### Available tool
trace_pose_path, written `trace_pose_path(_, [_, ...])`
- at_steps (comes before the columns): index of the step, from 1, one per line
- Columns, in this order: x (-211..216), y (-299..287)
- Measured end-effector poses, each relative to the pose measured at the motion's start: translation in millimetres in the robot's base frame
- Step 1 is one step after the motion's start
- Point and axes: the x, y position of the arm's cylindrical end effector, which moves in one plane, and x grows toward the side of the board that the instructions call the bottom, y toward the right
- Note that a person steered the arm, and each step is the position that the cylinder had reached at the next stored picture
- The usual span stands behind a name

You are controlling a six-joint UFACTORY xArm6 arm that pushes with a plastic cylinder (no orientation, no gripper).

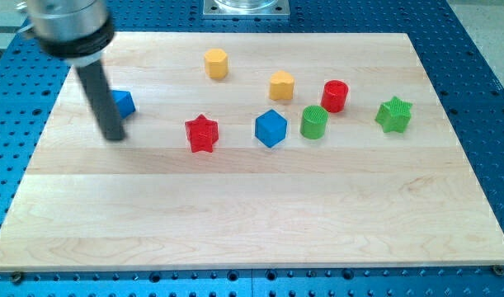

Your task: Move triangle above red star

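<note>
Triangle (124, 103), the blue one, sits at the board's left side, upper half, mostly hidden behind your rod (101, 99), so its shape is hard to confirm. Only its right part shows. My tip (113, 138) is down on the wooden board (235, 214), just below and slightly left of that blue block; you can't tell from this view if rod and block touch. No jaws on this rig, so nothing to spread or pinch: it's a bare rod end.

Red star (202, 133) lies to the right of the tip, near the board's middle, apart from the triangle with bare wood between them. Triangle is left of and slightly higher than the star, not directly above it.

You also see:
- blue cube (270, 128) just right of the star
- green cylinder (314, 122) beside the cube
- red cylinder (335, 96) up and right of the green one
- green star (393, 115) furthest right
- 2 orange blocks (216, 63), (281, 85) toward the view's top, one looks hexagonal, the other heart-shaped
</note>
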Motion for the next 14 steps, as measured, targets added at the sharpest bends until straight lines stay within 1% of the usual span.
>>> trace_pose_path(1, [-35, -30])
trace_pose_path(2, [-60, -29])
trace_pose_path(3, [-61, 1])
trace_pose_path(4, [-61, 56])
trace_pose_path(5, [-72, 64])
trace_pose_path(6, [-93, 5])
trace_pose_path(7, [-100, 41])
trace_pose_path(8, [-100, 79])
trace_pose_path(10, [-103, 84])
trace_pose_path(11, [-113, 59])
trace_pose_path(12, [-111, 53])
trace_pose_path(13, [-89, 69])
trace_pose_path(14, [-86, 93])
